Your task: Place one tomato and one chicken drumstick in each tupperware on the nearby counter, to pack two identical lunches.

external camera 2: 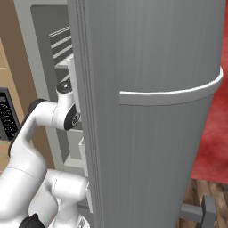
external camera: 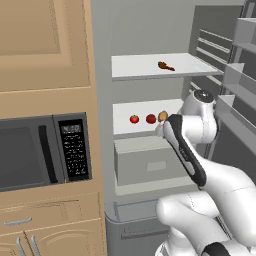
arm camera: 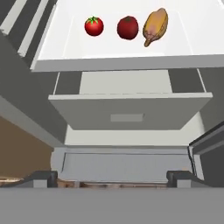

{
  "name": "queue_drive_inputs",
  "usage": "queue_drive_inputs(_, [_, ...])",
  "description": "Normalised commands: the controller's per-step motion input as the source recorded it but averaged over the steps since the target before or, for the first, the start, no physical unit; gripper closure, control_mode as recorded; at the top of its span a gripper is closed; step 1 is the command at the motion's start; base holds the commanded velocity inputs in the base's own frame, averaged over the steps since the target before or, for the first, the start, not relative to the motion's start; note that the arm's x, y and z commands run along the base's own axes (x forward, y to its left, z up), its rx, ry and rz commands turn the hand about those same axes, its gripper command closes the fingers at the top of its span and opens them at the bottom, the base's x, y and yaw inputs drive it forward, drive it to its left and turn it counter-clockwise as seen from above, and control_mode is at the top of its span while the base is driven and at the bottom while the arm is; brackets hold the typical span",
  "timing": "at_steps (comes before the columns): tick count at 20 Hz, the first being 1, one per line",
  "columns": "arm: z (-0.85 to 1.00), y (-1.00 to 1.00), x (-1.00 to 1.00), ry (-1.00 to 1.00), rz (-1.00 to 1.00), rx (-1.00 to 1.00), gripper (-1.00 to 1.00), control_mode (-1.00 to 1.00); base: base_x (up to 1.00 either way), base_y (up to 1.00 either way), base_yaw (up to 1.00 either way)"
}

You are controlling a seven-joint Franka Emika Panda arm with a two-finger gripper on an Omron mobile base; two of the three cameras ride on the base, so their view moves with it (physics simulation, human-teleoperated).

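Two tomatoes (arm camera: 94, 26) and a drumstick (arm camera: 154, 27) wait at twelve o'clock on the fridge shelf (arm camera: 113, 61); my gripper (arm camera: 113, 178) gapes wide, empty, lining up.

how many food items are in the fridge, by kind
tomatoes: 2, first tomato, second tomato
drumsticks: 2, middle shelf drumstick, upper shelf drumstick
total: 4

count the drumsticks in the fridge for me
2. One drumstick lies alone on the upper shelf. The other drumstick lies on the middle shelf, right of the two tomatoes. More may be hidden elsewhere.
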Motion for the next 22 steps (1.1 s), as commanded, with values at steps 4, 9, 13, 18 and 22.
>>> queue_drive_inputs(4, [-0.05,-0.07,0.25,-0.01,-0.01,0.0,-1.0,-1.0,0.0,0.0,0.0])
queue_drive_inputs(9, [0.0,-0.14,0.21,-0.01,-0.07,0.0,-1.0,-1.0,0.0,0.0,0.0])
queue_drive_inputs(13, [-0.16,-0.26,0.21,-0.09,-0.1,0.0,-1.0,-1.0,0.0,0.0,0.0])
queue_drive_inputs(18, [-0.19,-0.22,0.27,-0.12,-0.11,0.0,-1.0,-1.0,0.0,0.0,0.0])
queue_drive_inputs(22, [-0.04,-0.03,0.41,-0.01,-0.04,0.0,-1.0,-1.0,0.0,0.0,0.0])
